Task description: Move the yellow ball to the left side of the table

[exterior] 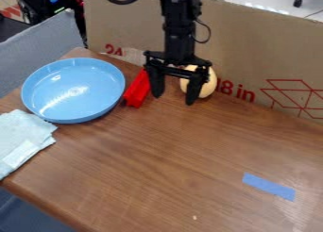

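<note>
- The yellow ball (197,80) sits at the back of the desk (177,170), against the cardboard box (271,47) and just right of the red block (139,86). It has not been lifted, so the whole carry to the left side remains, as I judge it.
- My end effector (175,88) points straight down, fingers spread wide and empty, lowered in front of the ball but still a little to its left.
- The blue bowl (74,89) occupies the left.
</note>
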Robot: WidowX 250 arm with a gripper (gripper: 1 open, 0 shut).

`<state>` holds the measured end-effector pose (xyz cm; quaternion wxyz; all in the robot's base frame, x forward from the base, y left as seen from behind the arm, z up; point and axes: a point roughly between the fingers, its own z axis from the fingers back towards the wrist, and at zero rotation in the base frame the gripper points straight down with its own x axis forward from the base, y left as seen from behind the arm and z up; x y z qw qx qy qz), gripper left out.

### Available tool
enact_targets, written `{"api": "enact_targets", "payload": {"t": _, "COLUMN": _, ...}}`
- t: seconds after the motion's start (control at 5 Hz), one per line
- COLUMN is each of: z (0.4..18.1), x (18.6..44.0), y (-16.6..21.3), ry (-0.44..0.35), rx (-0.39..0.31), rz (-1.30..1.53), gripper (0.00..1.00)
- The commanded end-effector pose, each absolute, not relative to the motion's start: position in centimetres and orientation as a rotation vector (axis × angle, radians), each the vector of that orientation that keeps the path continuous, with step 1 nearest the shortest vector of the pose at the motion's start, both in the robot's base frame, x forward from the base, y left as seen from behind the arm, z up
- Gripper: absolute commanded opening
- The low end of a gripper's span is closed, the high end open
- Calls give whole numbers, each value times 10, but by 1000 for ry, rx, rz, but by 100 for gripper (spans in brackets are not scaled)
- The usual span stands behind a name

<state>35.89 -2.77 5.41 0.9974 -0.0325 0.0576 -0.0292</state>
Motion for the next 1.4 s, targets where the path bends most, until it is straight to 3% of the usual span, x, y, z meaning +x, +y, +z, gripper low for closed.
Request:
{"api": "enact_targets", "payload": {"t": 0.0, "z": 65, "x": 365, "y": -44, "ry": 6, "rx": -108, "rz": -100, "gripper": 100}}
{"api": "enact_targets", "payload": {"t": 0.4, "z": 106, "x": 407, "y": -28, "ry": -159, "rx": -20, "rz": -248, "gripper": 100}}
{"api": "enact_targets", "payload": {"t": 0.6, "z": 85, "x": 425, "y": -22, "ry": -189, "rx": 4, "rz": -250, "gripper": 100}}
{"api": "enact_targets", "payload": {"t": 1.0, "z": 68, "x": 433, "y": -33, "ry": -227, "rx": -20, "rz": -266, "gripper": 100}}
{"api": "enact_targets", "payload": {"t": 1.2, "z": 52, "x": 438, "y": -24, "ry": -238, "rx": -27, "rz": -259, "gripper": 100}}
